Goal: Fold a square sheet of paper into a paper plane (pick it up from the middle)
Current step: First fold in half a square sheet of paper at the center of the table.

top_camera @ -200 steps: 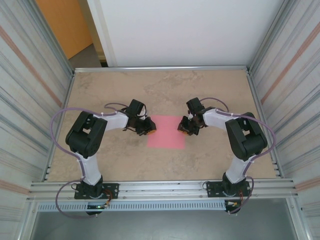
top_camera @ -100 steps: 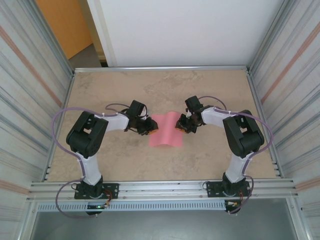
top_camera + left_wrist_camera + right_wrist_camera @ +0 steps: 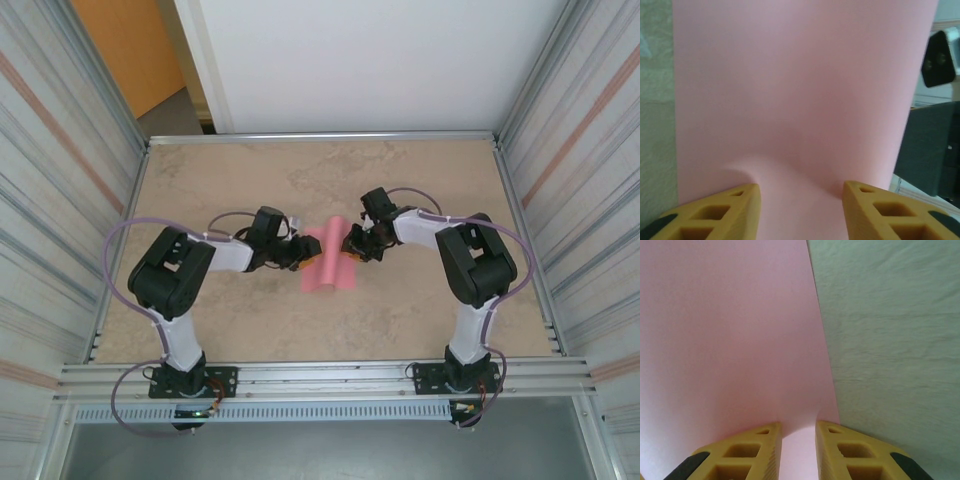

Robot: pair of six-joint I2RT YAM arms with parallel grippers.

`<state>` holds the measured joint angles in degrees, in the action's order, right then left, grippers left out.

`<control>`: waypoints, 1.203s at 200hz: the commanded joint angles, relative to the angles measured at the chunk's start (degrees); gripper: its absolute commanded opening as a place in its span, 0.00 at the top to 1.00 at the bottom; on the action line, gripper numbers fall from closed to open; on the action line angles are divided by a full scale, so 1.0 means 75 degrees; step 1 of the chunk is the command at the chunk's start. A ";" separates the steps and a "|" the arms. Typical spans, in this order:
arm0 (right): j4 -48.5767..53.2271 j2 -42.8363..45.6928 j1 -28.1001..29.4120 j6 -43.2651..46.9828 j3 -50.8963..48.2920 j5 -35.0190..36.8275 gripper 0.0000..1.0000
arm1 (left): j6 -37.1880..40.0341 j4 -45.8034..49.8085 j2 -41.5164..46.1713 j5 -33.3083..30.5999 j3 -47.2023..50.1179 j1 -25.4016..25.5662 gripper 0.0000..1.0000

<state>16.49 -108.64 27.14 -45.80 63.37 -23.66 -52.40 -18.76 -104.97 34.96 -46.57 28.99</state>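
Sheet of thin pink square paper (image 3: 326, 266) bows mid-frame, apparently squeezed for folding; left gripper (image 3: 801, 188) gapes, right gripper (image 3: 798, 424) straddles its edge, grip unclear.

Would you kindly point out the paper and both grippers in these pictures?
paper (image 3: 326, 268), top view, middle of its hump.
left gripper (image 3: 800, 192), left wrist view, between fingertips.
right gripper (image 3: 797, 430), right wrist view, between fingertips.

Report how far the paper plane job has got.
Done: no crease shows; the square sheet of paper is only arched up off the table. In hand: the left claw stands open at one side edge, and the right claw, narrower, is at the other. Left: every fold.
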 commanded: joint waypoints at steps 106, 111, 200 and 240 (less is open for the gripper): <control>-0.0111 -0.0560 0.0446 -0.0272 0.0059 -0.0389 0.75 | 0.0429 -0.0585 0.0333 -0.0151 0.0531 0.0201 0.22; -0.0156 -0.0540 0.0448 -0.0270 0.0056 -0.0416 0.74 | 0.0488 -0.0424 0.0328 -0.0197 0.0483 0.0227 0.23; -0.0695 0.0160 0.0093 -0.0287 -0.0436 -0.0808 0.72 | 0.1032 0.0825 0.0178 -0.0338 -0.0189 0.0263 0.53; -0.1024 0.1352 -0.0479 -0.0009 -0.1065 -0.0905 0.61 | 0.1333 0.0925 0.0591 0.0095 -0.0312 0.0033 0.71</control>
<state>10.28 -105.45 26.09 -47.40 57.84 -29.67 -44.95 -13.82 -103.55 33.19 -47.07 30.55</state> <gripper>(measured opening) 0.349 0.315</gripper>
